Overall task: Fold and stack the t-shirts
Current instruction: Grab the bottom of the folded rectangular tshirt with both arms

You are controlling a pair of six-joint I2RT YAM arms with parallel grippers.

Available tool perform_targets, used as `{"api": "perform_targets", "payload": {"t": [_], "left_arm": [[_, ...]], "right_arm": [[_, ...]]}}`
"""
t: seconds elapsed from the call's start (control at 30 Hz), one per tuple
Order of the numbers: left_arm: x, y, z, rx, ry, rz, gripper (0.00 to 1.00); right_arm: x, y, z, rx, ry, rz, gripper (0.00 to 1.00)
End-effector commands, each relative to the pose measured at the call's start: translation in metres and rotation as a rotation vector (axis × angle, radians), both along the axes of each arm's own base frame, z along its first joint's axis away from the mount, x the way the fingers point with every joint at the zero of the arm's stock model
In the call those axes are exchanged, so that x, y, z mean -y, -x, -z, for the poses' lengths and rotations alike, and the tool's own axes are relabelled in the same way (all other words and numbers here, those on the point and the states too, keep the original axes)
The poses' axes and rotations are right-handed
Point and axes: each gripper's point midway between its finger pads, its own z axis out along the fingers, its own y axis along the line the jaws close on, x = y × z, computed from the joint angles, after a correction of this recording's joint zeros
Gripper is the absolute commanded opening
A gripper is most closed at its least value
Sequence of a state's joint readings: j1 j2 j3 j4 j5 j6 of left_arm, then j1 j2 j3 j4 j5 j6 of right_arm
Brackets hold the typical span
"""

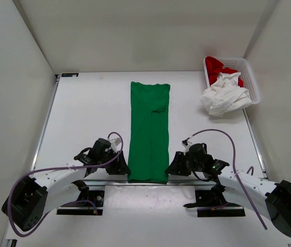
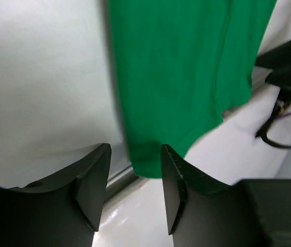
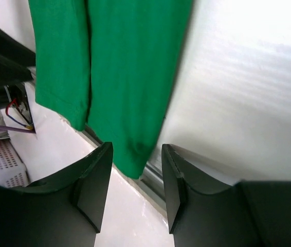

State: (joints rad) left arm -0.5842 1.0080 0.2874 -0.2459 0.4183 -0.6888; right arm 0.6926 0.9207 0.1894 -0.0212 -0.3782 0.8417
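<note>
Risk: green t-shirt (image 1: pixel 149 131) hem at 6 o'clock lies over table (image 1: pixel 84 113) edge | left gripper (image 2: pixel 135 154), right gripper (image 3: pixel 137 152): jaws apart, holding nothing | unsupported hem could slide, undoing fold.

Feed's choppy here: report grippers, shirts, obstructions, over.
Open: left gripper, right gripper, flanking green shirt, nothing held. It lies flat, a long strip. In basket: white shirt, red shirt. Nothing blocking.

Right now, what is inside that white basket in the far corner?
The basket holds a crumpled red t-shirt. A white t-shirt lies partly over it, spilling past the near rim. The basket's floor is covered, so anything underneath stays hidden.
</note>
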Motion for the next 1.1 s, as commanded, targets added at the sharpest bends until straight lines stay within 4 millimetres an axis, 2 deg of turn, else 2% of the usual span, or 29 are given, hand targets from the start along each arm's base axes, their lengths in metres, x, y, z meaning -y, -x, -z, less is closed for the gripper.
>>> {"api": "perform_targets", "payload": {"t": [0.0, 0.1, 0.13, 0.37, 0.53, 0.6, 0.67, 0.73, 0.8, 0.9, 0.97, 1.0, 1.07], "left_arm": [[-0.011, 0.035, 0.020, -0.101, -0.054, 0.057, 0.52], [-0.016, 0.040, 0.024, -0.111, -0.052, 0.049, 0.52], [-0.016, 0.043, 0.025, -0.119, -0.047, 0.043, 0.57], [-0.004, 0.046, 0.020, -0.126, -0.003, 0.068, 0.59], [-0.003, 0.052, 0.020, -0.141, -0.002, 0.093, 0.49], [-0.001, 0.053, 0.020, -0.140, 0.006, 0.099, 0.41], [-0.001, 0.054, 0.020, -0.149, 0.010, 0.098, 0.40], [0.001, 0.056, 0.020, -0.157, 0.023, 0.099, 0.41], [0.005, 0.053, 0.014, -0.150, 0.044, 0.101, 0.39], [0.006, 0.049, 0.008, -0.128, 0.069, 0.099, 0.25], [0.006, 0.044, 0.000, -0.110, 0.100, 0.079, 0.30], [0.007, 0.039, -0.007, -0.082, 0.128, 0.065, 0.31], [0.009, 0.035, -0.016, -0.065, 0.168, 0.039, 0.40]], "right_arm": [[0.014, 0.016, 0.017, -0.090, 0.053, 0.051, 0.40], [0.011, 0.026, 0.018, -0.121, 0.030, 0.044, 0.40], [0.007, 0.034, 0.019, -0.138, 0.026, 0.027, 0.38], [-0.003, 0.041, 0.021, -0.147, 0.049, -0.004, 0.36], [0.001, 0.037, 0.022, -0.143, 0.043, 0.018, 0.32], [0.001, 0.035, 0.019, -0.141, 0.028, 0.032, 0.28], [0.003, 0.031, 0.018, -0.138, 0.017, 0.042, 0.29], [-0.003, 0.028, 0.009, -0.124, -0.010, 0.021, 0.33], [-0.005, 0.035, 0.010, -0.145, -0.005, -0.023, 0.41], [-0.011, 0.038, 0.004, -0.133, -0.027, -0.061, 0.44], [-0.011, 0.035, 0.002, -0.127, -0.047, -0.052, 0.46], [-0.014, 0.030, -0.007, -0.109, -0.089, -0.040, 0.46], [-0.013, 0.029, -0.011, -0.106, -0.124, -0.033, 0.47]]}}
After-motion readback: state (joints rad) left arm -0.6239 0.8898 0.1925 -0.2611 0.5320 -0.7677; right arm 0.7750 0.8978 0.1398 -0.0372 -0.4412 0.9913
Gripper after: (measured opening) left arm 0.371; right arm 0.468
